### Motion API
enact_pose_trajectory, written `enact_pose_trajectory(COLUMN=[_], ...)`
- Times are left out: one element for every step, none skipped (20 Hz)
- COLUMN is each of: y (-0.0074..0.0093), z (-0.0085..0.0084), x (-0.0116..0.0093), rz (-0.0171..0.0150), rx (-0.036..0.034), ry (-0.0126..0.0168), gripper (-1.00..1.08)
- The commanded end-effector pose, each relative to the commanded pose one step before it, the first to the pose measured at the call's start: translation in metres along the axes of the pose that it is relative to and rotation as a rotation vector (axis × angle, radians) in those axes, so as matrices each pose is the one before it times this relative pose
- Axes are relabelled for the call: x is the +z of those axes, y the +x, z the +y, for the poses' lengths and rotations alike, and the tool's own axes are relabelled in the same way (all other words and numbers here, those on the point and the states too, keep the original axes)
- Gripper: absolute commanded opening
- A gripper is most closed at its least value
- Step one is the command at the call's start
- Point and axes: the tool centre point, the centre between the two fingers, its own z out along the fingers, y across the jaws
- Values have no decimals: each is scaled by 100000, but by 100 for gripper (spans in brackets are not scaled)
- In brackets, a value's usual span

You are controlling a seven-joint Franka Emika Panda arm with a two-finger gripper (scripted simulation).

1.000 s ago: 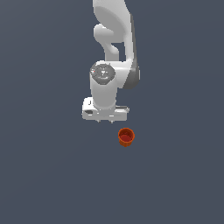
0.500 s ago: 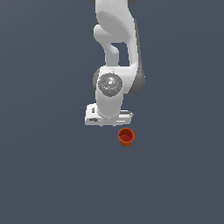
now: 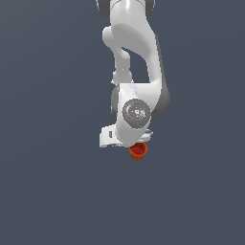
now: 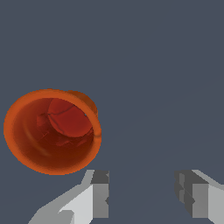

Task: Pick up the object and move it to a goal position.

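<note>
The small orange-red cup (image 3: 138,151) stands upright on the grey floor, its top partly covered by the white arm's hand in the exterior view. In the wrist view the cup (image 4: 52,131) is large, seen from above with its open mouth showing. My gripper (image 4: 142,192) is open and empty; its two grey fingertips (image 4: 100,192) stand apart beside the cup, not around it. In the exterior view the fingers are hidden behind the white hand (image 3: 125,134).
Plain dark grey floor (image 3: 57,191) all around. The white arm (image 3: 131,52) rises from the hand toward the top of the exterior view.
The arm has moved toward the exterior view's right and down, so the hand now overlaps the cup's upper edge. The cup has not moved.
</note>
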Motion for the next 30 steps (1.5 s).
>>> enact_pose_trajectory(y=[652, 245, 237, 229, 221, 212, 204, 193, 176, 159, 144, 130, 117, 104, 93, 82, 73, 63, 55, 48, 39, 34, 27, 19, 15, 10, -14, 3, -1, -3], z=[-506, -194, -192, -191, -189, -187, -186, -182, -172, -162, -152, -143, -133, -123, -114, -105, -96, -87, -78, -69, -58, -51, -41, -31, -24, -15, 10, -10, 0, 1], x=[95, 34, 32, 32, 31, 30, 30, 29, 28, 26, 24, 24, 23, 21, 20, 19, 17, 16, 14, 14, 11, 11, 8, 5, 5, 4, -13, 21, 18, 55], rz=[-3043, -1189, -1191, -1193, -1194, -1195, -1196, -1182, -1126, -1066, -1005, -946, -886, -825, -765, -704, -643, -582, -520, -461, -396, -339, -276, -212, -155, -95, 0, 148, 0, 0], rx=[-2960, -1129, -1112, -1095, -1078, -1060, -1042, -1011, -946, -880, -816, -756, -697, -639, -585, -531, -480, -429, -380, -334, -285, -242, -196, -150, -109, -67, 0, 80, 0, 0], ry=[-1141, -441, -439, -437, -434, -430, -426, -416, -392, -366, -341, -317, -293, -269, -246, -224, -202, -181, -160, -141, -120, -102, -83, -63, -46, -28, 0, 52, 0, 0], gripper=[28, 28, 28, 28, 28, 28, 28, 28, 28, 28, 28, 28, 28, 28, 28, 28, 28, 28, 28, 28, 28, 28, 28, 28, 28, 28, 28, 28, 28, 28])
